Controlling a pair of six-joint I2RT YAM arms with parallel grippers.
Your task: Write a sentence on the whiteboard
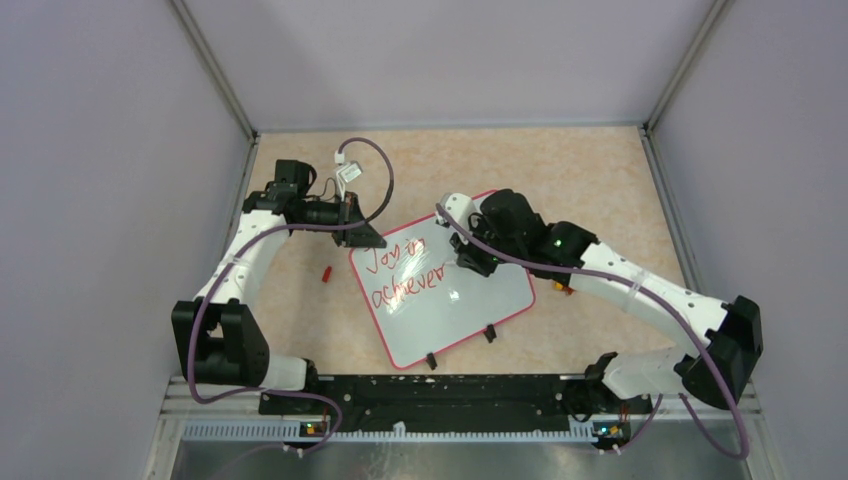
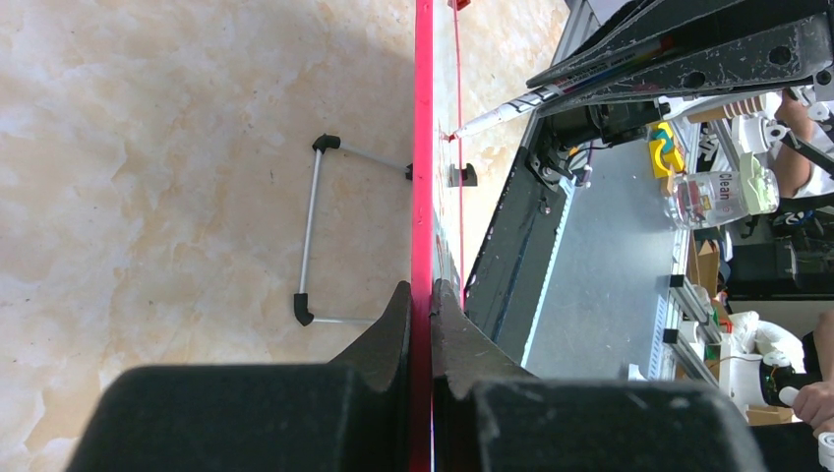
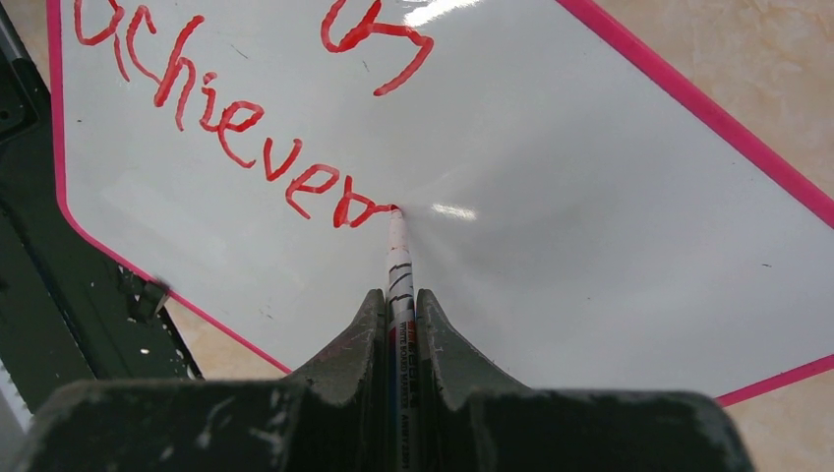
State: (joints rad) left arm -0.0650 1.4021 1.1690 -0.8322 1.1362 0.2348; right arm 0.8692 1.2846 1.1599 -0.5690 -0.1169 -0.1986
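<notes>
You had a white whiteboard (image 1: 460, 310) with a red-pink frame, sentence (image 1: 405, 270) in red. Your marker (image 3: 399, 265) was white-barrelled, black bands, red tip. Your left gripper (image 2: 421, 300) and right gripper (image 3: 398, 305) were black. The table (image 1: 600, 180) was beige, marbled pattern. Board legs (image 2: 311, 236) were silver with black ends.

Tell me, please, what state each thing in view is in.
whiteboard, edge clamped, partly written on.
sentence, unfinished, reads about "Joy in achiever".
marker, uncapped, tip touching the whiteboard.
left gripper, shut on the whiteboard.
right gripper, shut on the marker.
small red piece, lying loose on the table.
</notes>
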